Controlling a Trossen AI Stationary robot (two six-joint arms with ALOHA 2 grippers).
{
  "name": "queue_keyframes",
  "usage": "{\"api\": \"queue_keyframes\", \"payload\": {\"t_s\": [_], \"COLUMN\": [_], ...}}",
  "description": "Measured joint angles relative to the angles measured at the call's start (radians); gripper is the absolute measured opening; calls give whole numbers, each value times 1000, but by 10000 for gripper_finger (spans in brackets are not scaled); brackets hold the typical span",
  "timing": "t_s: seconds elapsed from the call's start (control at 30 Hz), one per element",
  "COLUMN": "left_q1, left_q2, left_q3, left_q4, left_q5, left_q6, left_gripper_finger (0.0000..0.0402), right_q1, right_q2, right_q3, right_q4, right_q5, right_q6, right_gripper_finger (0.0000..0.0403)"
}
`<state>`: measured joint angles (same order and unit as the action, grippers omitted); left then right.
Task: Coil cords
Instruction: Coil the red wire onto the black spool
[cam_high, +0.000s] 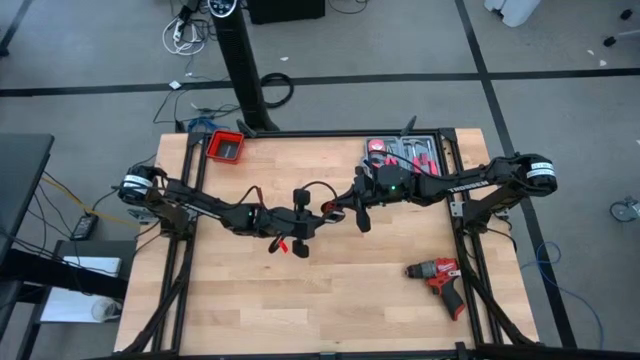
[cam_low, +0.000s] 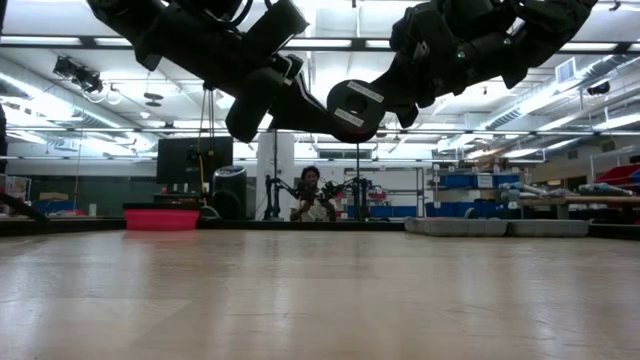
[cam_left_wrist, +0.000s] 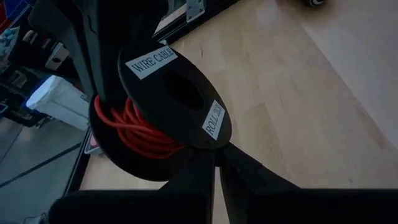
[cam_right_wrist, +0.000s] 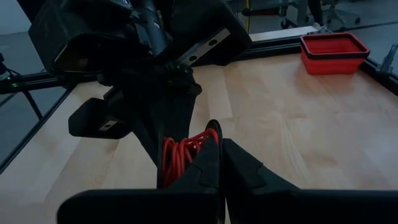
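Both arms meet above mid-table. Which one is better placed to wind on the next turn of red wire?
Neither, probably. The right end effector, shut, pinches the spool rim, and the left end effector pinches it too, so both look like holders.

The cords are thin red wire, wound in many loops around a black spool. The spool has round flat sides, and one side has white labels that say "WIRE CABLE" and "ROLL". It is held up in the air above the middle of the wooden table, and in the view from above only a small bit of red shows there.
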<state>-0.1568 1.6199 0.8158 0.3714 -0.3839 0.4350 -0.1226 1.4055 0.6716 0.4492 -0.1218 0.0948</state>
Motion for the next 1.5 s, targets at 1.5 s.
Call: {"api": "queue_keyframes", "payload": {"t_s": [1.5], "left_q1": [-2], "left_q2": [0], "left_q3": [-2], "left_q4": [-6], "left_q5": [4], "left_q6": [4], "left_gripper_finger": [81], "right_q1": [17], "right_q2": [-1], "right_q3": [0], "right_q4": [-5], "right_q5": [21], "right_q6": [-1], "right_gripper_finger": [1]}}
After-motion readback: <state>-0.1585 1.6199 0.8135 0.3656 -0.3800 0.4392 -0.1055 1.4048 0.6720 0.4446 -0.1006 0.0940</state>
